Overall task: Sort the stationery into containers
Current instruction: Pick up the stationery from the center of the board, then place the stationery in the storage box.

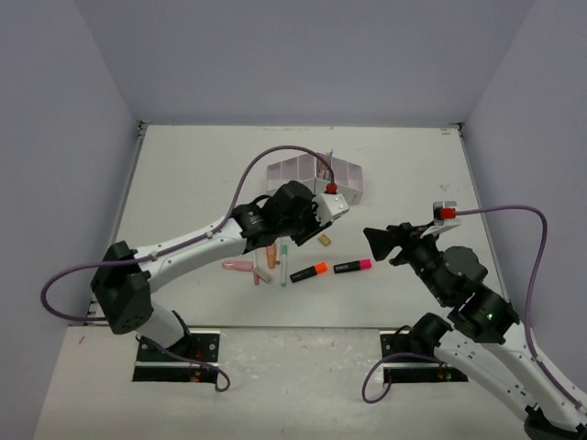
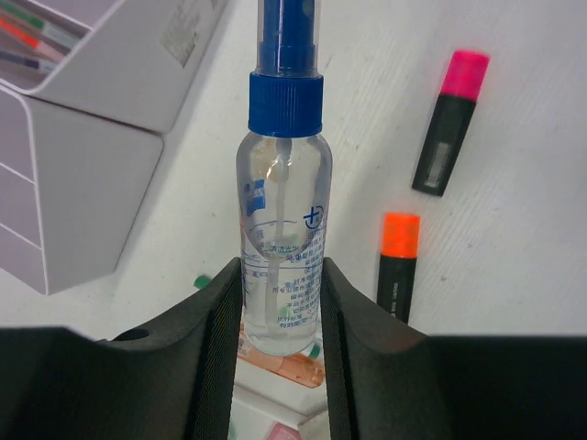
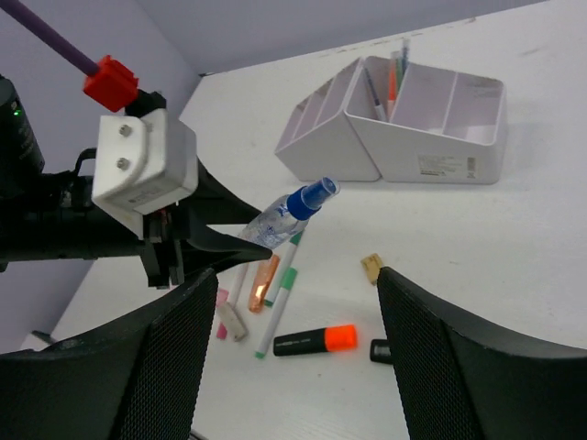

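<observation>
My left gripper is shut on a clear spray bottle with a blue cap, holding it tilted above the table; the same bottle points towards the white organiser box. Under it lie white pens with green ends, a peach tube and small pink pieces. An orange-ended highlighter and a pink-ended highlighter lie side by side in front. My right gripper hangs open to the right of them, holding nothing. Some pens stand in one compartment of the organiser.
A small tan piece lies alone between the highlighters and the organiser. A pink pen lies at the left of the pile. Grey walls close in the table on three sides.
</observation>
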Controlling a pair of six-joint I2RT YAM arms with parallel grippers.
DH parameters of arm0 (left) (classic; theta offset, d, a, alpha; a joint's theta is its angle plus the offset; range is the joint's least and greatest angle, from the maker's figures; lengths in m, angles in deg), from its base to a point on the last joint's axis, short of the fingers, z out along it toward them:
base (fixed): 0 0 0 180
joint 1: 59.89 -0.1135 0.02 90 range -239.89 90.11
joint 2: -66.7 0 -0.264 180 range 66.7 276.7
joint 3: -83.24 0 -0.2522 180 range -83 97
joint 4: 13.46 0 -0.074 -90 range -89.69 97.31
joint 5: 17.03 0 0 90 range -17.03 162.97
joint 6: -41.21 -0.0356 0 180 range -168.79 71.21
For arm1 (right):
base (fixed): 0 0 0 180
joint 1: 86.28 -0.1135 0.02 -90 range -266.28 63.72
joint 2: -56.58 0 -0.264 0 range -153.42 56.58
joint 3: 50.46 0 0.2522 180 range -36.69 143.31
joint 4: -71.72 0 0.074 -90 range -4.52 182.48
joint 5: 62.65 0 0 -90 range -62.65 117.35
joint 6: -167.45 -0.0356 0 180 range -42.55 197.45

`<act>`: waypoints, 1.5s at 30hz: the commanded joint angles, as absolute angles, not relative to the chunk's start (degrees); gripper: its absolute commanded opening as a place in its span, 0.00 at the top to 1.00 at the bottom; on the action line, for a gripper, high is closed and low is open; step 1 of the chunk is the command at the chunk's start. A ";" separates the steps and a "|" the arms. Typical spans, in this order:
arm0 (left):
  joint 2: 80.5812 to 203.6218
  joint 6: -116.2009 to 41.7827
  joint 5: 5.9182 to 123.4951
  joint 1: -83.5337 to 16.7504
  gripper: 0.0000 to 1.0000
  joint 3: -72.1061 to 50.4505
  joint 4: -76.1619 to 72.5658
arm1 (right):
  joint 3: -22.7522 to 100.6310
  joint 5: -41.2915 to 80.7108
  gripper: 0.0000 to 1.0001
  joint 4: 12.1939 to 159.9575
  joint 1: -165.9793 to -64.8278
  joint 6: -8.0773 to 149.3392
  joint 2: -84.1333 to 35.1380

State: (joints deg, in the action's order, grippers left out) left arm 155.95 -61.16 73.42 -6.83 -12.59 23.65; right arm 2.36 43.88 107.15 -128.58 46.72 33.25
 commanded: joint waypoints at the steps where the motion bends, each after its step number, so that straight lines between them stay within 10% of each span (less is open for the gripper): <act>1: 145.85 -54.86 65.14 -6.52 1.00 -22.36 4.41 | 6.37 37.22 0.27 101.49 -128.31 43.65 29.27; 12: 139.29 -46.61 52.67 -6.19 1.00 -31.14 -15.31 | 9.36 33.22 0.42 94.54 -128.20 42.65 15.74; 17: 138.67 -46.06 51.69 -6.10 1.00 -31.86 -16.41 | 8.53 32.61 0.67 92.98 -128.20 42.48 14.85; 19: 138.58 -46.00 51.34 -6.10 1.00 -32.20 -16.57 | 7.86 32.72 1.00 92.04 -128.20 42.67 15.18; 22: 138.59 -46.21 50.94 -5.98 1.00 -32.67 -16.45 | 7.98 33.39 1.00 91.63 -128.20 43.76 15.16; 30: 137.45 -44.12 61.54 -6.08 0.00 -32.16 -11.55 | 10.09 36.62 1.00 91.63 -125.40 48.68 13.31; 38: 135.80 -30.72 96.24 -6.33 0.00 -27.13 14.82 | 16.83 42.47 1.00 89.17 -117.02 55.69 3.46; 45: 129.63 -23.74 103.31 -6.37 0.00 -25.77 30.00 | 26.21 50.83 1.00 80.46 -115.51 63.50 -15.35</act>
State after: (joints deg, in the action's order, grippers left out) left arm 135.14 -29.95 94.89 -6.24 -28.67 19.29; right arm 20.09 43.56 89.48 -116.51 57.19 -6.67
